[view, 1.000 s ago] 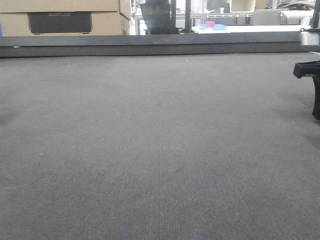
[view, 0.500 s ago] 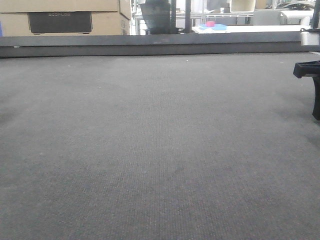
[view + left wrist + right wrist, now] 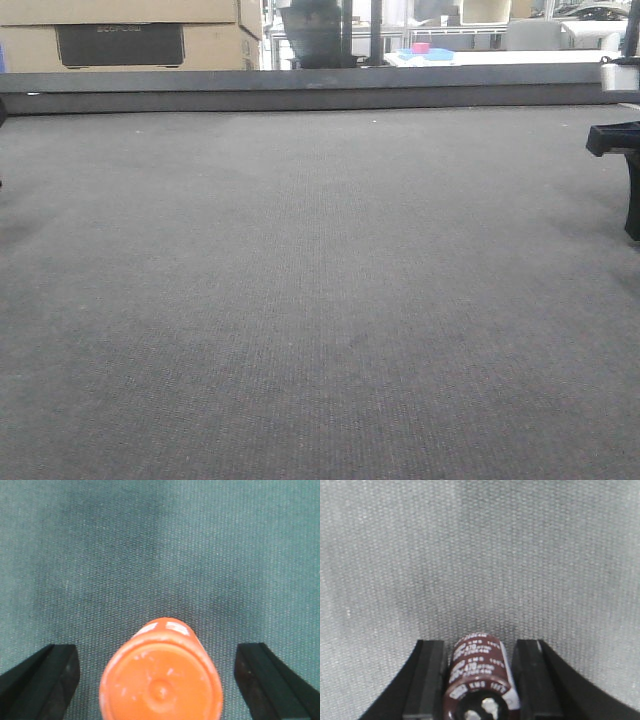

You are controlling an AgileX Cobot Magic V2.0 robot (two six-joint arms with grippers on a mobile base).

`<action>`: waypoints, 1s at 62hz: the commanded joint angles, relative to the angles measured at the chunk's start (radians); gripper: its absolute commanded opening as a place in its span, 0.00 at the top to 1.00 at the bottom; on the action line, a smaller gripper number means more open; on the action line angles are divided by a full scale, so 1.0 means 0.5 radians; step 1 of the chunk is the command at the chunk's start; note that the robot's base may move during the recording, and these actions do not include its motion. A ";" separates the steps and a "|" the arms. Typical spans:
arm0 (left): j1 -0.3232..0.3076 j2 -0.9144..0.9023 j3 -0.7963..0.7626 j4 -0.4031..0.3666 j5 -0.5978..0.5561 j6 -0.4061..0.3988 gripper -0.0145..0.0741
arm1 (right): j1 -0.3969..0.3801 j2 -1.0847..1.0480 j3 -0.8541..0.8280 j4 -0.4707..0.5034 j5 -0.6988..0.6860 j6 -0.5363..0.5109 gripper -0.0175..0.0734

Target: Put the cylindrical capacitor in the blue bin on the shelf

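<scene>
1. The right end effector [image 3: 479, 647] is clamped on the brown cylindrical capacitor [image 3: 477, 672], its black fingers [image 3: 427, 680] pressed against both sides.
2. The left end effector [image 3: 157, 652] is spread wide around an orange cylinder [image 3: 160, 685], with a gap on either side.
3. The grey woven bench [image 3: 320, 300] lies beneath both; whether the capacitor touches it, I cannot tell.

A grey woven-fabric counter [image 3: 320, 300] fills the front view. Brown cardboard boxes [image 3: 120, 35] stand beyond it at 11 o'clock. An orange round-capped cylinder [image 3: 161, 680] sits at 6 o'clock in the left wrist view.
</scene>
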 commanded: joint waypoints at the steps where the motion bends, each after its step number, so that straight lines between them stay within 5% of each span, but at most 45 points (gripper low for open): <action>1: 0.012 0.006 -0.010 0.007 -0.030 -0.014 0.25 | -0.011 0.014 -0.009 0.003 0.025 -0.004 0.99; 10: 0.012 0.037 -0.010 0.007 -0.025 -0.014 0.37 | -0.011 0.014 -0.009 0.003 0.025 -0.004 0.99; 26: 0.012 0.020 -0.010 0.007 -0.012 -0.014 0.96 | -0.011 0.004 -0.009 0.003 0.025 -0.004 0.99; 42: 0.012 -0.147 -0.010 -0.033 -0.006 -0.014 0.96 | 0.010 -0.087 -0.009 0.007 -0.035 -0.004 0.99; 62: 0.012 -0.514 0.239 -0.390 -0.318 0.215 0.96 | 0.095 -0.503 0.116 0.018 -0.410 -0.004 0.99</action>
